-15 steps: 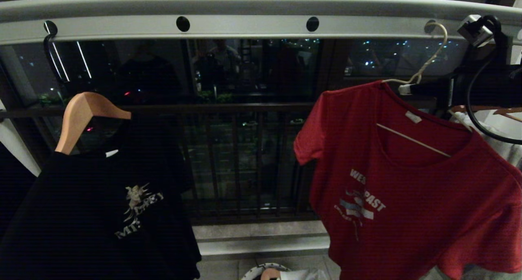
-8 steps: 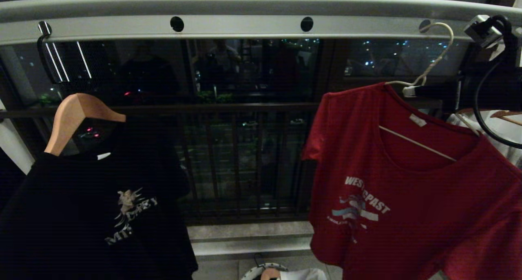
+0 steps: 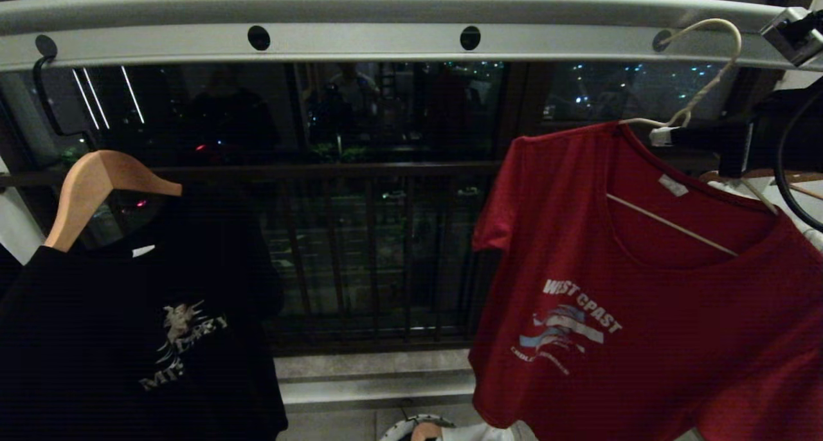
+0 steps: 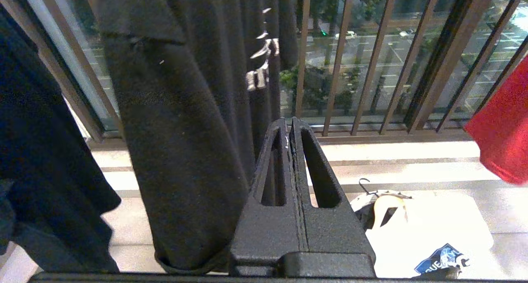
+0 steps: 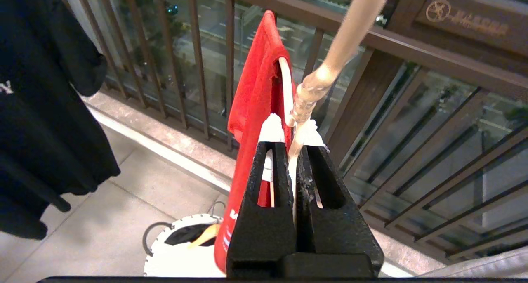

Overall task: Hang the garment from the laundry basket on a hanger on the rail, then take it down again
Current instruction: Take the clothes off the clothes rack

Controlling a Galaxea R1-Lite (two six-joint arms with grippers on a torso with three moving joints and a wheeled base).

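Honestly, snag risk: my right pincer (image 5: pixel 293 140) is clamped on the hanger (image 3: pixel 697 100) just under its twisted neck; the hook sits in a hole of the rail (image 3: pixel 360 39), and a skewed lift could catch it there.
Slip risk: the red shirt (image 3: pixel 643 312) hangs tilted and may slide off one shoulder.
Shirt look: red, white lettering, wavy print, draped loosely.
Basket (image 5: pixel 181 254): on the floor below.
Left pincer (image 4: pixel 288 138): closed, empty, down low.

A home balcony at night: a drying rail (image 3: pixel 386 39) with hung shirts, window railing bars (image 3: pixel 373 254), city lights beyond.
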